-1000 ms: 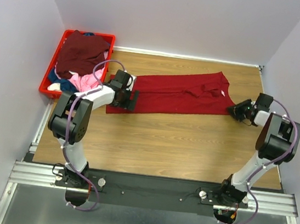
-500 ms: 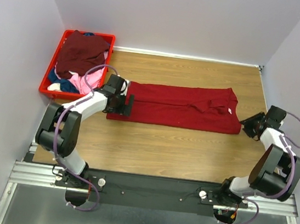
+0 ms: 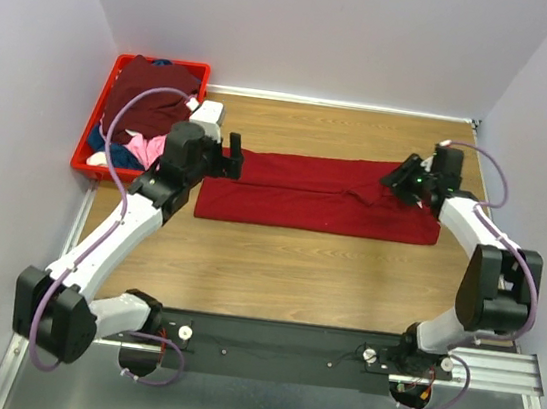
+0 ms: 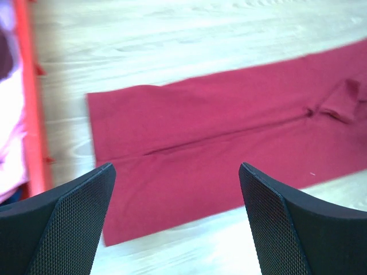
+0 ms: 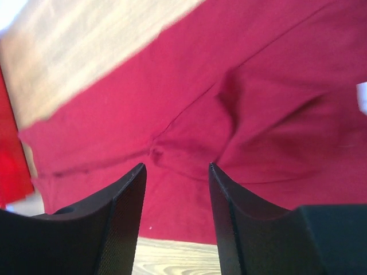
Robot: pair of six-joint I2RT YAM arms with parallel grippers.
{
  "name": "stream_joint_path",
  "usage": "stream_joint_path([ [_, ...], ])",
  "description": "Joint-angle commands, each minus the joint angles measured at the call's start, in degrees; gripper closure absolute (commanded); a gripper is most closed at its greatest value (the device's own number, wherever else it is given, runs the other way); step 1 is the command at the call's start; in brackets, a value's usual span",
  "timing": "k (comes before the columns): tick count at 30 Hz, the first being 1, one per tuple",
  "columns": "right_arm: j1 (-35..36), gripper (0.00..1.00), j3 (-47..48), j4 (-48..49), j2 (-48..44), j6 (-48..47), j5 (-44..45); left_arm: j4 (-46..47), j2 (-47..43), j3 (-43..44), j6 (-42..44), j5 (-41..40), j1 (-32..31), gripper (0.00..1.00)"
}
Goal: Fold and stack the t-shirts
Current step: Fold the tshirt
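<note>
A bright red t-shirt (image 3: pixel 320 193) lies flat on the wooden table as a long folded strip, sleeves tucked in; it also shows in the left wrist view (image 4: pixel 223 143) and in the right wrist view (image 5: pixel 229 114). My left gripper (image 3: pixel 229 155) is open and empty above the strip's left end, its fingers (image 4: pixel 63 229) wide apart. My right gripper (image 3: pixel 403 176) is open and empty above the strip's right end, near the tucked sleeve fold (image 5: pixel 189 143). More t-shirts, dark maroon (image 3: pixel 147 92), pink (image 3: pixel 151 150) and blue, lie heaped in a red crate.
The red plastic crate (image 3: pixel 83 151) stands at the back left corner against the wall. Grey walls close in the table on the left, back and right. A metal rail with the arm bases runs along the near edge (image 3: pixel 275 344).
Both arms have lifted off the shirt's ends and the right one has moved inward over the strip. The shirt, stretched out and laid flat half a second ago, now lies still.
</note>
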Motion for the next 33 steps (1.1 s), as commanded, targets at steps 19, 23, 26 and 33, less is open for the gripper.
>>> stream_joint_path([
  [19,9.56,0.46,-4.1,6.01,11.09,11.09,12.44,13.7,-7.45,-12.32,5.05,-7.64,0.18,0.04],
  [23,9.56,0.48,-3.66,7.06,11.71,11.79,11.21,13.7,-7.45,-12.5,4.88,-7.82,0.27,0.04],
  [26,9.56,0.5,-2.79,7.41,12.06,12.14,10.24,13.7,-7.28,-12.5,4.79,-7.65,0.27,0.04],
  [33,9.65,0.56,-1.12,7.68,12.15,12.49,7.43,13.62,-6.92,-12.32,4.79,-7.56,0.19,0.05],
])
